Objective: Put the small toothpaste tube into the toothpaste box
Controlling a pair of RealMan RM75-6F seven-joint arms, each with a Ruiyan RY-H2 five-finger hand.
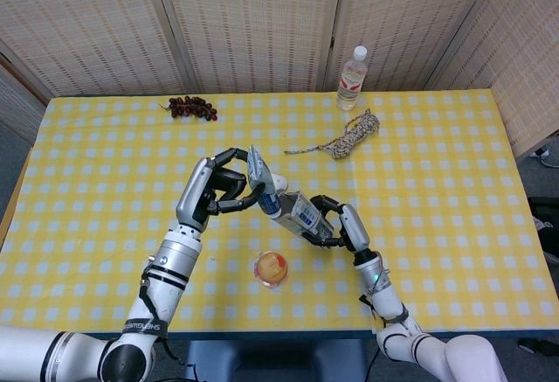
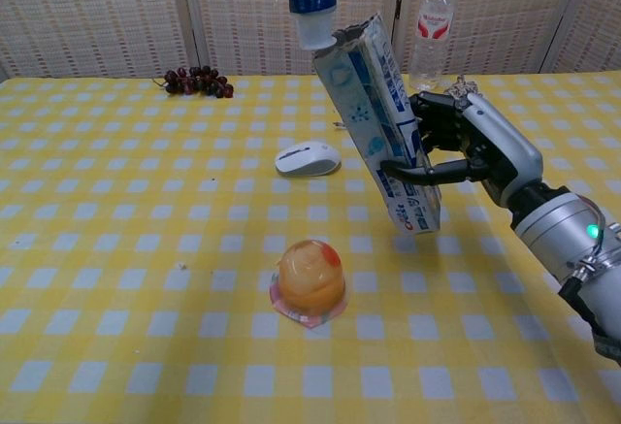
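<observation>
Blue-and-white plastic meets printed card above a yellow-checked bench (image 1: 437,190): the left hand (image 1: 214,191) holds the small toothpaste tube (image 1: 262,181) cap-down in curled fingers, its white cap poised right at the open top flap of the toothpaste box (image 2: 378,118). The right hand (image 2: 466,143) wraps the box around its lower half, tilting the mouth up and toward the tube. Both things hang in the air, over the bench near a white mouse (image 2: 308,158) and a domed jelly cup (image 2: 310,278).

The tube looks light and soft-walled, likely to buckle if squeezed, so a hold high on its body, clear of the cap, suits the insertion. The box appears thin and easily crushed; a grip low on its sides should leave the mouth square. Whether the cap has entered the opening cannot be told.
</observation>
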